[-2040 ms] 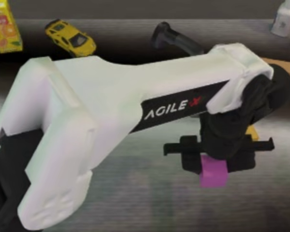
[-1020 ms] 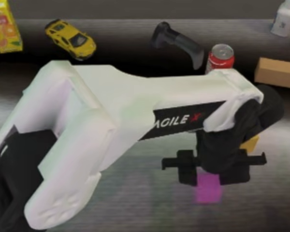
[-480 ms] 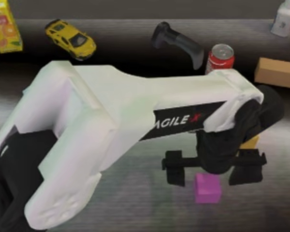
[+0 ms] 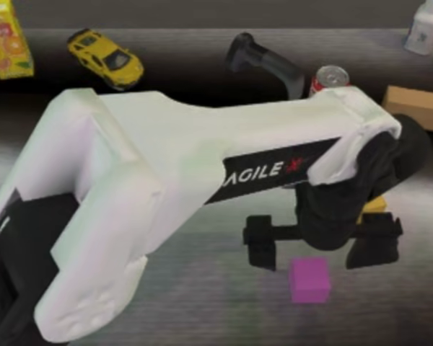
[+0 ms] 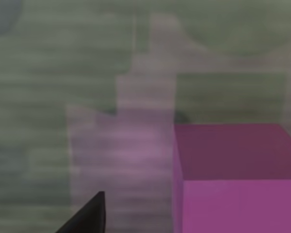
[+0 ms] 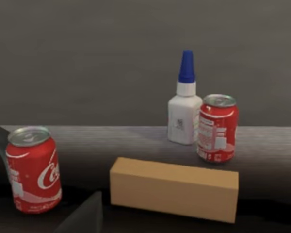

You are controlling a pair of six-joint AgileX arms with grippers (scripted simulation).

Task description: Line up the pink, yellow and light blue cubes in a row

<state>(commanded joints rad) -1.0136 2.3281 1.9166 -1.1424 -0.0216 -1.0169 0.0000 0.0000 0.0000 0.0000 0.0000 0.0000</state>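
1. Pink cube [image 4: 309, 279] sits on the table [image 4: 202, 288], just below the left gripper [image 4: 322, 245], whose fingers stand apart and clear of it.
2. Yellow cube [image 4: 375, 205] peeks out behind the gripper's right finger; a careless move of the arm could knock either cube.
3. Light blue cube is hidden.
4. Striped grey tabletop, clutter along the far edge; right arm out of the top view.

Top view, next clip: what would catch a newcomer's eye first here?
The big white left arm sweeps across most of the table from the top view's lower left. Its open left gripper hangs just above the pink cube, which sits free on the table right of centre. A sliver of the yellow cube peeks out behind the wrist, and a yellow toy car stands out at the far left edge.
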